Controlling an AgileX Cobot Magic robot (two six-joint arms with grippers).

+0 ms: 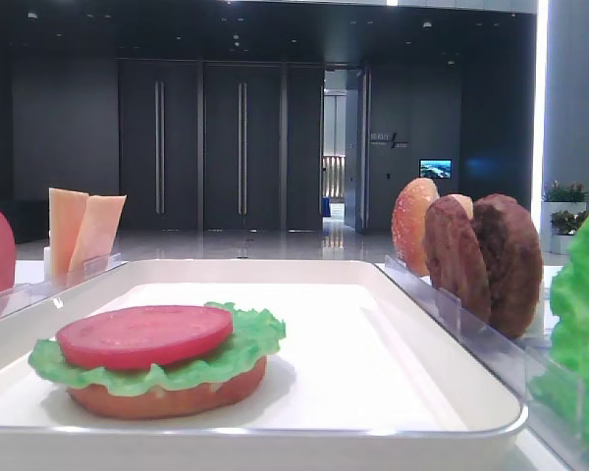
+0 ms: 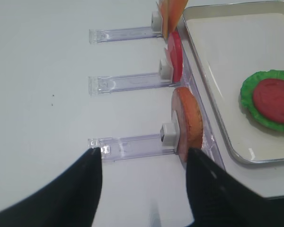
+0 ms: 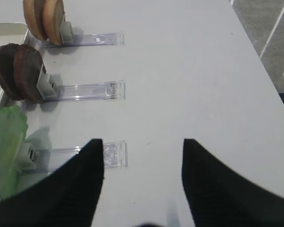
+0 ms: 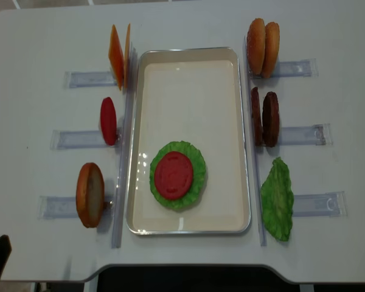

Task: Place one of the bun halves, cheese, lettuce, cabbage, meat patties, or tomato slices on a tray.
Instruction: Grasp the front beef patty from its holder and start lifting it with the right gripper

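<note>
both jaws spread, empty | tray (image 4: 244, 121): bun base hidden under lettuce (image 4: 196, 176), tomato (image 4: 173, 175)

White table (image 4: 188, 24): tray (image 4: 243, 134) at centre, clear plastic racks (image 4: 304, 135) flanking both sides.

You have one camera sitting low at the near end of the tray (image 1: 304, 273), very close, looking along it toward the dark doors (image 1: 201, 147). Another looks straight down from high up and shows you the whole table (image 4: 328, 42). Each wrist camera looks down past its own fingers at one side's racks (image 3: 83, 90). The stacked food shows in three views.
</note>
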